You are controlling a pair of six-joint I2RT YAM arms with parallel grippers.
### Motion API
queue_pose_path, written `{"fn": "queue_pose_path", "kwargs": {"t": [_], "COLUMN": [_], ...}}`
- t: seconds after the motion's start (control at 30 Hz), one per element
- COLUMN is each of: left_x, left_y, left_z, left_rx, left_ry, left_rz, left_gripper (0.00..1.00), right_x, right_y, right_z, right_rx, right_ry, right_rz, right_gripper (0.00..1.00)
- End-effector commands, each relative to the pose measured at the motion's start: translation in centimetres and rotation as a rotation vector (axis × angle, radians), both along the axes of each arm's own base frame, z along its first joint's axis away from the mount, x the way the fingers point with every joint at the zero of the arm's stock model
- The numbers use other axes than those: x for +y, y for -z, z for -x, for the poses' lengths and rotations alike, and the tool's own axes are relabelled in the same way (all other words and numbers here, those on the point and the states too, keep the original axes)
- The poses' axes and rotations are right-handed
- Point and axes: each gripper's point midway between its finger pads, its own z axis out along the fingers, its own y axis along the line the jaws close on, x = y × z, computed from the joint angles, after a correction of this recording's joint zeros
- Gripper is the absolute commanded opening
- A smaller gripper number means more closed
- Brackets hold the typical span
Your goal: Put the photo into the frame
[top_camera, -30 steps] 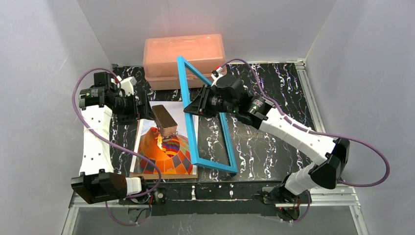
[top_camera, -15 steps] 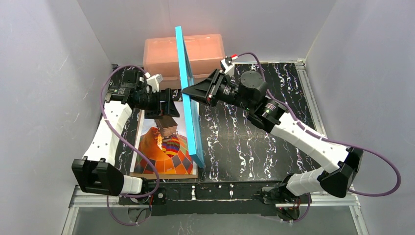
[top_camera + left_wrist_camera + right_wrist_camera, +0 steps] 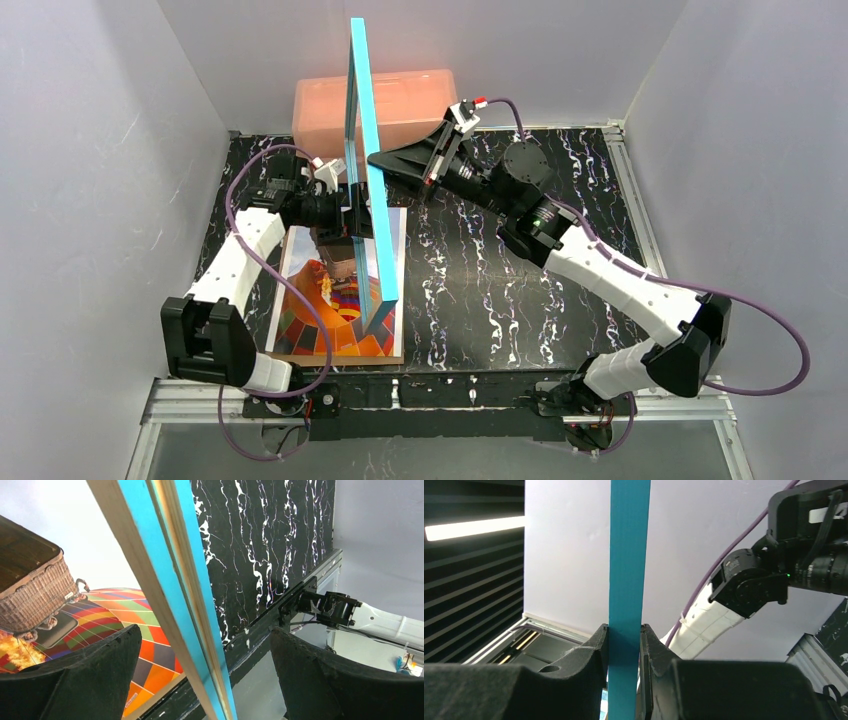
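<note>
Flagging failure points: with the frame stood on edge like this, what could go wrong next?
1. The right gripper pinches the frame by one rail only, so the upright frame might pivot or slip.
2. Its lower end sits over the photo and could scrape or shift it.
3. The open left gripper straddles the rail; a bump could tip it.

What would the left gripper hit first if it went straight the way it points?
Most likely the frame: its rail crosses right in front of the open left gripper, between the fingers. Depth is unclear, but nothing else shows nearer.
</note>
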Motion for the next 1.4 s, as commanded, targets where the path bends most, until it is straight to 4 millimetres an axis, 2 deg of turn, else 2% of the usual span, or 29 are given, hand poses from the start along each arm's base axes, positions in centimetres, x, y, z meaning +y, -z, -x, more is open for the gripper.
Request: {"fn": "queue_pose_path", "kwargs": {"t": [0.0, 0.07, 0.13, 0.2, 0.33, 0.4, 0.53, 0.57, 0.67, 0.77, 0.9, 0.97, 1.1, 1.23, 1.27, 1.37], "left_x": [-0.4, -0.6, -1.1, -1.3, -1.0, -0.3, 2.0, 2.5, 3.7, 4.6, 4.8, 5.1, 5.4, 5.3, 5.2, 5.1], "left_y": [-0.5, -0.5, -0.7, -1.1, -1.9, -2.0, -1.8, -1.7, -1.4, -1.1, -1.2, -0.9, -0.6, -0.3, -0.1, 0.7], "left_z": [-0.5, -0.5, -0.6, -0.9, -1.5, -1.9, -2.6, -2.7, -2.8, -2.9, -2.9, -2.8, -2.6, -2.1, -1.9, -1.4], "left_rx": [-0.063, -0.058, -0.054, -0.065, -0.084, -0.085, -0.123, -0.131, -0.143, -0.16, -0.18, -0.177, -0.178, -0.18, -0.169, -0.125], "left_ry": [0.007, 0.014, 0.016, 0.021, 0.025, 0.008, -0.059, -0.078, -0.112, -0.142, -0.147, -0.154, -0.156, -0.138, -0.127, -0.08], "left_rz": [0.031, 0.051, 0.081, 0.102, 0.095, 0.072, -0.008, -0.031, -0.079, -0.124, -0.139, -0.152, -0.17, -0.172, -0.167, -0.177], "left_gripper": [0.97, 0.92, 0.8, 0.63, 0.19, 0.1, 0.0, 0.0, 0.0, 0.0, 0.0, 0.0, 0.0, 0.0, 0.08, 0.38], "right_x": [-2.6, -2.5, -2.2, -2.0, -2.1, -2.4, -3.9, -4.4, -5.8, -6.7, -7.9, -8.4, -9.9, -12.8, -13.8, -15.7], "right_y": [-6.3, -6.3, -5.8, -5.0, -2.6, -0.8, 3.2, 4.4, 7.0, 8.7, 9.9, 10.2, 11.7, 15.4, 16.5, 18.4], "right_z": [1.7, 1.6, 1.4, 1.1, -0.1, -1.2, -3.3, -3.9, -4.8, -5.3, -6.0, -6.3, -7.0, -7.7, -7.6, -7.9], "right_rx": [-0.115, -0.115, -0.107, -0.091, -0.051, -0.039, -0.027, -0.011, 0.025, 0.047, 0.051, 0.047, 0.026, 0.017, 0.026, 0.013], "right_ry": [-0.012, -0.012, -0.015, -0.018, -0.002, 0.025, 0.112, 0.137, 0.17, 0.186, 0.209, 0.213, 0.252, 0.301, 0.308, 0.328], "right_rz": [-0.222, -0.225, -0.226, -0.225, -0.185, -0.122, 0.081, 0.14, 0.264, 0.348, 0.426, 0.458, 0.586, 0.836, 0.893, 0.942], "right_gripper": [0.01, 0.01, 0.01, 0.01, 0.01, 0.01, 0.29, 0.35, 0.41, 0.44, 0.46, 0.43, 0.28, 0.24, 0.21, 0.03]}}
